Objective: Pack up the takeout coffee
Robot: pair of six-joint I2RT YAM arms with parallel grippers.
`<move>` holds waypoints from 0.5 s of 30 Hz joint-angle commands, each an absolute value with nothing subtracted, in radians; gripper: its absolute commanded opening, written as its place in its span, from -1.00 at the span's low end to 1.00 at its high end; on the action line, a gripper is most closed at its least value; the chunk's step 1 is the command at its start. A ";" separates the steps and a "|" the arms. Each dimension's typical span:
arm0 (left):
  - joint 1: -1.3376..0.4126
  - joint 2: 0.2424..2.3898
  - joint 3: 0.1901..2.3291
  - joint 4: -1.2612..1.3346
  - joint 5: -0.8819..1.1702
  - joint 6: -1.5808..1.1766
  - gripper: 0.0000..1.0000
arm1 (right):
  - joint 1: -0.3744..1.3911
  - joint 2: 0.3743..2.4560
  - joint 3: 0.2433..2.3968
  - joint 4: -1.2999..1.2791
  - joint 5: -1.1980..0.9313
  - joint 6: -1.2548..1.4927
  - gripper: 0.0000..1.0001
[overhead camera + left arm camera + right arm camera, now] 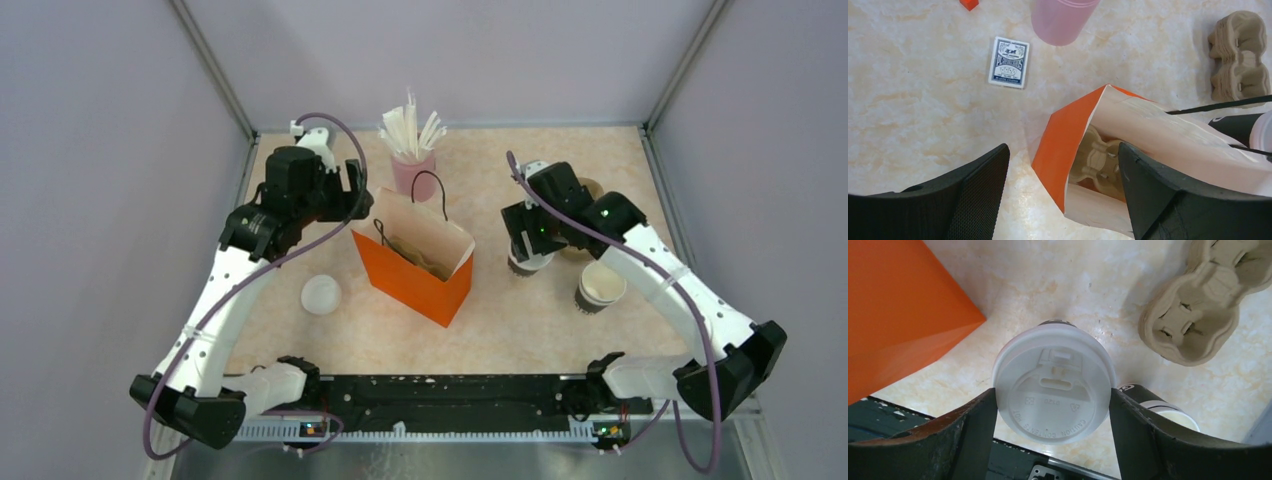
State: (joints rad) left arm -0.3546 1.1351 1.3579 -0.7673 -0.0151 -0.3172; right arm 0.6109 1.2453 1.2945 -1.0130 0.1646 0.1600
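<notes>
Takeout coffee [1053, 390] sits right between the fingers [973, 430] of your right pincer [1053, 392], held up off the table [1048, 280]. The pincer has closed in on the coffee's white lid. One finger lies against each side of the rim, and no gap shows on either side. The lid hides the brown cup below it, so you cannot see how the fingers meet the cup wall.

Just behind the right-hand finger stands an open cup [1170, 415] with a cream inside. Ahead of the pincer and to its right lies a cardboard cup carrier [1193, 315], apart from the coffee. To its left, close by but not touching the lid, is the wall of the orange bag [898, 315].

Your left pincer [1063, 195] is spread wide over the other end of that bag. One finger is over the bag's open mouth and the other is over bare table, with the orange end wall between them. Inside the bag, beside the inner finger, lies a second carrier [1095, 160]. Farther ahead of this pincer are a pack of cards [1009, 62] and a pink cup [1060, 17]. A loose white lid [321, 294] lies on the table near that arm.
</notes>
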 commanded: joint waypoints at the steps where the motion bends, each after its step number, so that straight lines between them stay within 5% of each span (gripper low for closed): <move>1: -0.353 1.128 1.384 -0.753 0.051 -0.287 0.69 | 0.603 1.202 1.470 -1.116 0.177 0.191 0.36; 10: -0.354 1.175 1.340 -0.697 0.114 -0.215 0.46 | 0.604 1.185 1.777 -1.172 0.077 0.228 0.30; 15: -0.354 1.197 1.339 -0.669 0.185 -0.221 -0.05 | 0.642 1.199 1.915 -1.157 0.033 0.238 0.29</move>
